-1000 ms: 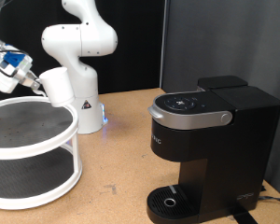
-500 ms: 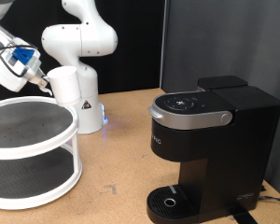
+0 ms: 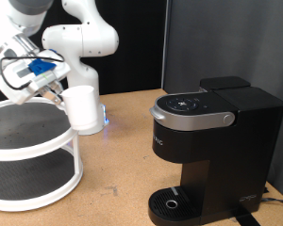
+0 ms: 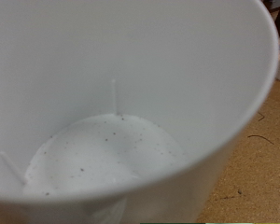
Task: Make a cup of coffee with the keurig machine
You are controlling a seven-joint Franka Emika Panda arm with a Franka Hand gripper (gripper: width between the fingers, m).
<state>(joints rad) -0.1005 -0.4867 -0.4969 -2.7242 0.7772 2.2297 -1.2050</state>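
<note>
The cup [image 3: 83, 108] is carried in the air at the exterior view's left, just past the edge of the white two-tier stand [image 3: 47, 151], upright or nearly so, with its axis roughly vertical. It is held by its handle in the gripper [image 3: 58, 92], whose fingers are closed on it. In the wrist view the cup [image 4: 121, 112] fills the picture; its inside is empty but flecked with dark specks. The keurig machine [image 3: 212, 141] stands well apart, towards the exterior view's right, with its lid down and its drip tray [image 3: 172, 202] bare. Between cup and machine lies open wooden tabletop [image 3: 123, 160]. A black curtain [image 3: 226, 38] closes the back.
</note>
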